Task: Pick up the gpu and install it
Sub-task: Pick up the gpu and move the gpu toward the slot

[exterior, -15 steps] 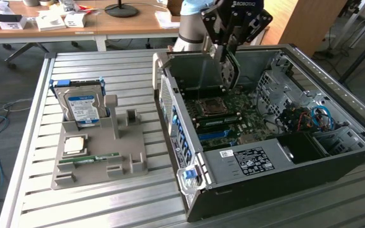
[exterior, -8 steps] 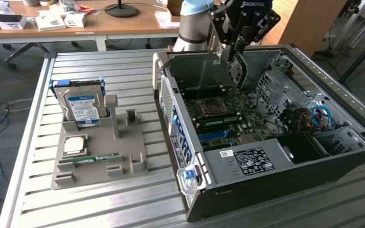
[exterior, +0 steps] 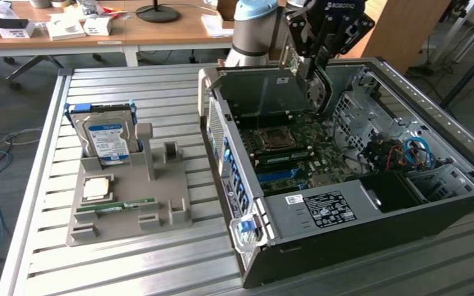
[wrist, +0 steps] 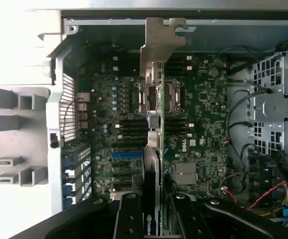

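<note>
My gripper (exterior: 323,58) hangs over the open computer case (exterior: 245,185) and is shut on the gpu (exterior: 321,92). The gpu is a thin dark card held on edge, reaching down toward the motherboard (exterior: 291,154). In the wrist view the gpu (wrist: 156,124) is seen edge-on, its silver bracket (wrist: 161,45) at the end away from me, over the green motherboard (wrist: 203,129). The black fingers (wrist: 129,219) of my gripper (wrist: 153,221) clamp the card from both sides. Whether the card's lower edge touches a slot is hidden.
On the slatted metal table, at the exterior view's left, a grey holder (exterior: 163,209) carries a hard drive (exterior: 105,139), a processor (exterior: 97,188) and a green memory stick (exterior: 126,205). Drive cages and cables (exterior: 410,154) fill the case's right side. A desk (exterior: 97,28) stands behind.
</note>
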